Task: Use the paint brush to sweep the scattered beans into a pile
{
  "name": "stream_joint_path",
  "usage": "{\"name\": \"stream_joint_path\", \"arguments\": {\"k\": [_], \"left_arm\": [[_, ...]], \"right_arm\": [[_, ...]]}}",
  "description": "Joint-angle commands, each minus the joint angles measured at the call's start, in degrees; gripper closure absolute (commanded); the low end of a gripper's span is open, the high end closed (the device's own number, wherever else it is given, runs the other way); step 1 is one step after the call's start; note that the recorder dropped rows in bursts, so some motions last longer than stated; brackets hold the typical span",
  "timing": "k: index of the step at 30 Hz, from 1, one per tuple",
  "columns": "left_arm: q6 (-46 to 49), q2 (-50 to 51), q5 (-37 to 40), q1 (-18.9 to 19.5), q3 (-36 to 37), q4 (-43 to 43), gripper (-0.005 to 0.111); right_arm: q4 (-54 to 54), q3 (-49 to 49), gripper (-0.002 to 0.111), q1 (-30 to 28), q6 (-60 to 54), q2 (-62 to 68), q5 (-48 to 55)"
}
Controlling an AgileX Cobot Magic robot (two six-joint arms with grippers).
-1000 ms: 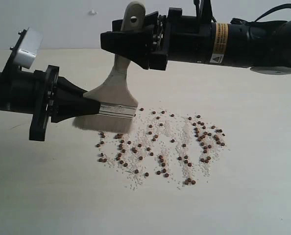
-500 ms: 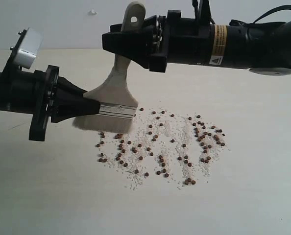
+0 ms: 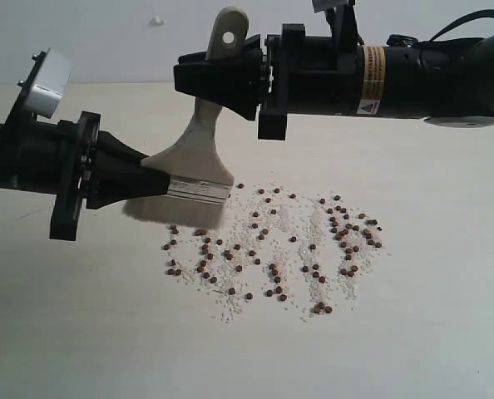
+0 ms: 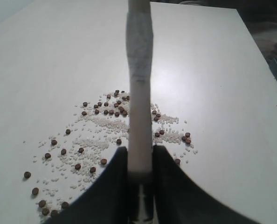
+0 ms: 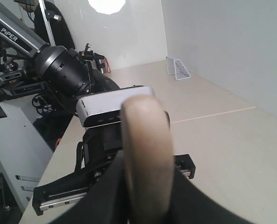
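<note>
The table carries the beans, scattered loosely among white grains. The spread lies ahead of and below the left pincer, and beneath the right pincer. No compact pile is formed. Nothing stands between the bristles and the nearest beans, which lie on the table, well below the bristles.

A small white mesh frame stands well behind the left arm, at the far edge of the table. A pale camera housing sits on the left wrist.

The paint brush stands nearly upright, tilted slightly, with the bristles down but clear of the table surface and the holed handle end uppermost. The left pincer is closed narrowly on the side of the silver ferrule; the left arm lies almost level. The right pincer is closed on the upper handle, with the handle end projecting above its fingers; the right arm reaches in level from the opposite side.
</note>
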Motion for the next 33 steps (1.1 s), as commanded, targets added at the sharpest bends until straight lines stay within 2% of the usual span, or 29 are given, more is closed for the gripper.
{"name": "stream_joint_path", "arguments": {"k": [1, 4, 7, 8, 12, 21, 23, 24, 27, 28, 30, 33], "left_arm": [[-0.98, -0.28, -1.31, -0.01, 0.12, -2.50, 0.096], [-2.32, -0.28, -1.31, -0.01, 0.12, -2.40, 0.078], [-5.49, -0.28, -1.31, -0.01, 0.12, -2.40, 0.052], [-6.23, -0.28, -1.31, -0.01, 0.12, -2.53, 0.049], [-6.34, -0.52, -1.31, 0.12, 0.12, -2.96, 0.049], [-12.95, -3.73, -1.31, 4.45, 0.12, -2.18, 0.049], [-14.97, -4.32, -1.31, 4.62, 0.12, -1.68, 0.051], [-16.34, -4.57, -1.31, 4.62, 0.12, -1.50, 0.056], [-20.79, -5.25, -1.31, 4.62, 0.12, 1.22, 0.089], [-22.07, -5.66, -1.31, 4.62, 0.12, 2.52, 0.107], [-25.46, -6.35, -1.31, 4.62, 0.38, 4.11, 0.106], [-26.68, -8.39, -1.31, 4.62, 2.73, 3.12, 0.107]], "right_arm": [[0.25, -0.45, 0.108, -0.01, 0.27, -0.10, 1.42], [0.25, -0.45, 0.108, -0.01, 0.27, -0.10, 1.42], [0.25, -0.45, 0.108, -0.01, 1.38, -0.10, 1.42], [0.25, -0.45, 0.108, -0.01, 1.38, -0.10, 1.42], [2.11, -0.45, 0.108, -0.01, 2.90, -0.20, 1.76], [-1.33, -0.92, 0.108, -2.86, 9.94, -5.58, 19.40], [-1.88, -0.92, 0.108, -3.69, 11.58, -6.79, 20.67], [-2.00, -0.76, 0.108, -4.15, 13.42, -7.43, 21.58], [1.17, 0.94, 0.108, -4.44, 16.79, -9.45, 27.12], [2.84, 1.83, 0.108, -4.44, 17.05, -10.07, 29.36], [5.62, 4.30, 0.108, -4.44, 17.15, -11.72, 34.34], [2.87, 7.20, 0.108, -4.44, 21.01, -14.29, 38.59]]}}
